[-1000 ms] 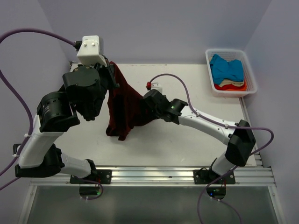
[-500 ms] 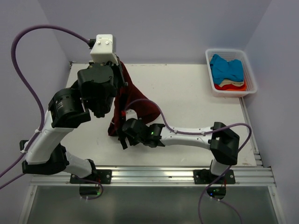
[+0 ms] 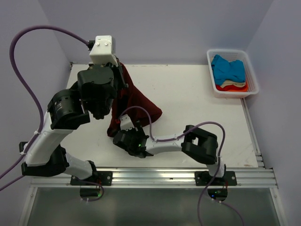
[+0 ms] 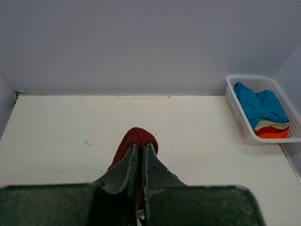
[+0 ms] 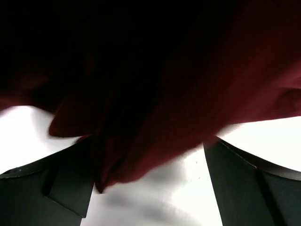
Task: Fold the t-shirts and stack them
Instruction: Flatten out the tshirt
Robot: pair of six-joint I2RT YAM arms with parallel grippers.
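Note:
The dark maroon t-shirt (image 3: 136,101) hangs from my raised left gripper (image 3: 118,70) down to the table. In the left wrist view the left gripper (image 4: 139,148) is shut on a fold of the maroon t-shirt (image 4: 138,136). My right gripper (image 3: 123,135) is low at the shirt's bottom edge, near the table's front. In the right wrist view the right gripper (image 5: 146,155) is open, its fingers (image 5: 244,174) wide apart, and the shirt's hanging hem (image 5: 155,108) lies between and above them. The bright blue t-shirt (image 3: 228,68), with cream and orange-red ones under it, lies in the basket.
A white slatted basket (image 3: 251,77) stands at the table's far right corner; it also shows in the left wrist view (image 4: 235,106). The white table top (image 3: 197,94) lies between the arms and the basket. Purple cables loop over both arms.
My right arm has swung from the shirt's right side down and left to its bottom hem near the front edge. My left gripper stayed about where it was, still holding the shirt.

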